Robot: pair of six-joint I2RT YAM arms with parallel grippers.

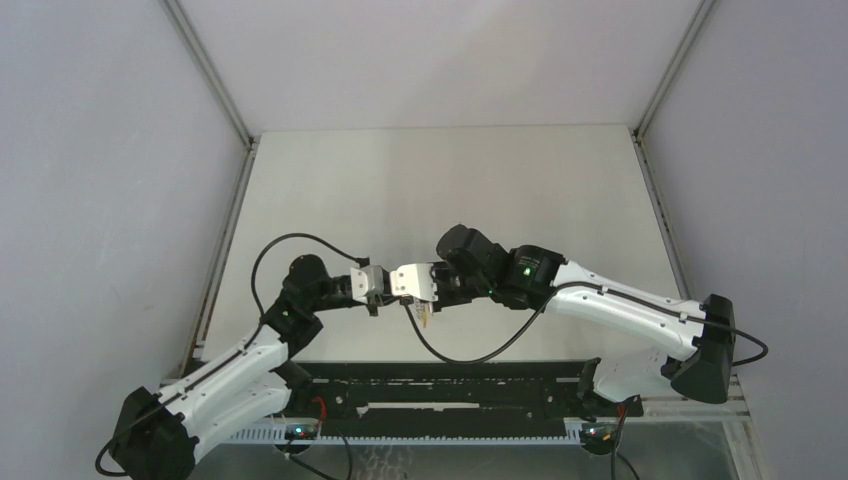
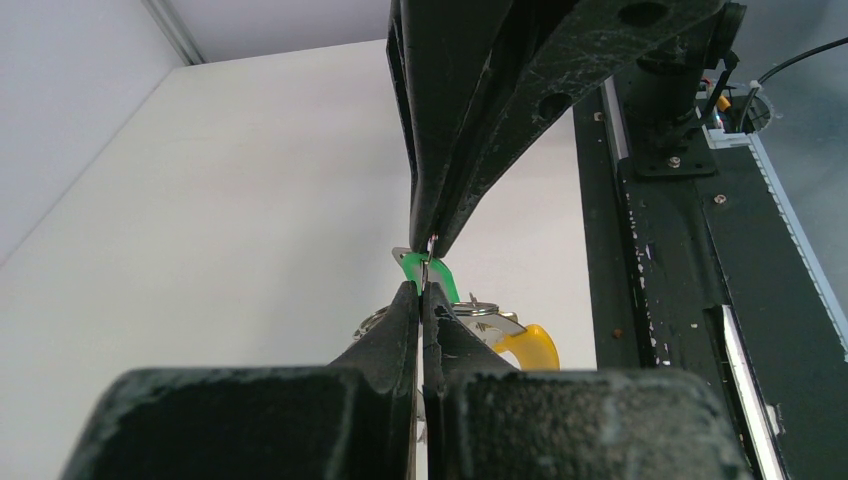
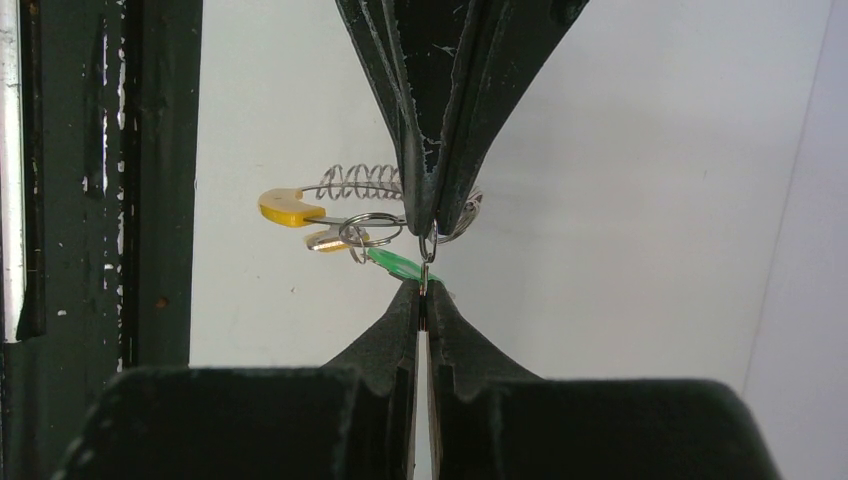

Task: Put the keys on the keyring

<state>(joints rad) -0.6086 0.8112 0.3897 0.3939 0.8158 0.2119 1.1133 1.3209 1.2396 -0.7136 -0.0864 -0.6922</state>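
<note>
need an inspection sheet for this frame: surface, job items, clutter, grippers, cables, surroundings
Surface: white table, flat.
Job's things: keyring, coiled grey wire, held in the air between the grippers. The yellow key and green key hang beside it on small rings. The yellow key is linked to the keyring; whether the green key is on it cannot be told.
Clutter: nothing seen.
Grippers: left gripper shut, with the keyring crossing its tips. Right gripper shut, tip to tip with the left at a thin wire loop; what it pinches is unclear.
Cables: black cable loops off the left arm; second black cable sags under the right arm.
Surroundings: grey walls; black base rail at the near edge.
</note>
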